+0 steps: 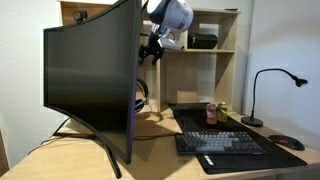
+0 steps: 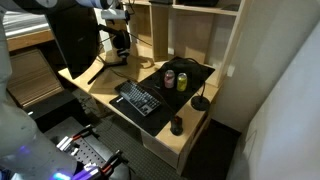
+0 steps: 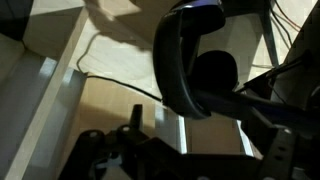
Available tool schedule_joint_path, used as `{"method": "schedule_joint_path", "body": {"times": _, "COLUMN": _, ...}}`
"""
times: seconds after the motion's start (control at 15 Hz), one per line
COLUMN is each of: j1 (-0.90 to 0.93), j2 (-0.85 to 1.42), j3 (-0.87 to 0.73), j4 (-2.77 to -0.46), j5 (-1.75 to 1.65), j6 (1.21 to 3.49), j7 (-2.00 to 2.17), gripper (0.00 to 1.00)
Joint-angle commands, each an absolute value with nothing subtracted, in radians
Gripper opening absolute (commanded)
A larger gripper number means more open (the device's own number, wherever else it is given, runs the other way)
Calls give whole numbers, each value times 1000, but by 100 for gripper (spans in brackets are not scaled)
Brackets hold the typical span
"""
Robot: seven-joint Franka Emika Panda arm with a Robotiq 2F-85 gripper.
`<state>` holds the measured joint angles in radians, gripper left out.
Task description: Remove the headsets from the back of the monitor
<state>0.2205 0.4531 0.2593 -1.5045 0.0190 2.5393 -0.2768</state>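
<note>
Where the monitor (image 1: 88, 85) stands: at the left of the bench (image 1: 160, 128), with its curved dark screen upright on a splayed stand.
Headsets (image 1: 143, 96): behind the monitor's right edge and partly hidden by it in an exterior view; in the wrist view one ear cup and the headband fill the upper middle.
End effector (image 1: 149, 52): above the headsets, near the monitor's upper right edge and apart from them; it is fully open.
Keyboard (image 1: 220, 143): on the bench, right of the monitor.
Cans (image 1: 215, 112): two, just behind the keyboard.
Lamp (image 1: 268, 95): far right, a black gooseneck.
</note>
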Motion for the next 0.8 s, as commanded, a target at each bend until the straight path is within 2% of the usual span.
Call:
{"method": "schedule_joint_path", "body": {"times": 0.0, "j1": 269, "j2": 601, "j3": 224, "j4": -1369, "j5": -34, "j6": 2488, "j7": -221, "gripper": 100}}
{"method": "schedule_joint_path", "body": {"times": 0.73, "j1": 359, "j2": 827, "j3": 131, "j4": -1133, "j5": -143, "j6": 2487, "j7": -130, "gripper": 100}}
